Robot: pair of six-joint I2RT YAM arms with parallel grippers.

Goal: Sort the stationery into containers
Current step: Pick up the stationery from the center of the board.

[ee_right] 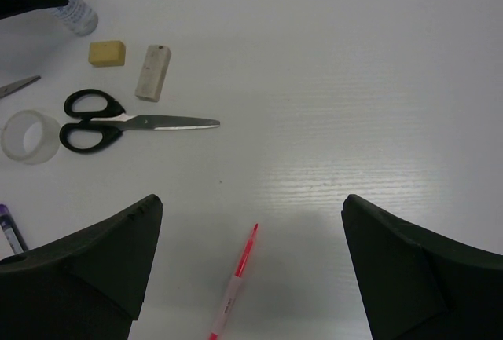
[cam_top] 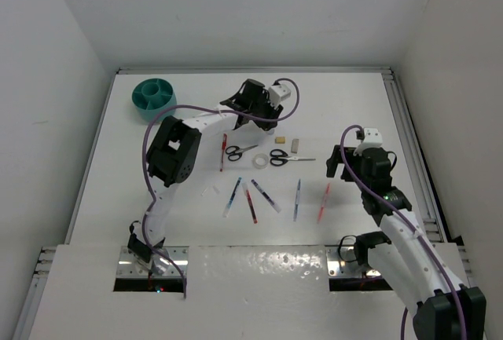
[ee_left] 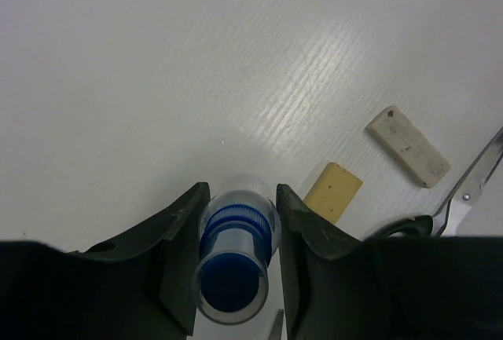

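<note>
Left gripper grasping the blue-capped bottle; right gripper hanging released.
Top view: the teal organiser is sitting in the far-left corner of the tabletop, its compartments showing only teal, well apart from the pens and scissors; white walls are enclosing the tabletop. Left wrist view: the bottle is sitting clamped near the beige eraser. Right wrist view: a red pen is lying under the spread gripper.

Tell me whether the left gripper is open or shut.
Shut on the blue-capped bottle: in the left wrist view the left gripper has both fingers against the bottle's sides.
</note>
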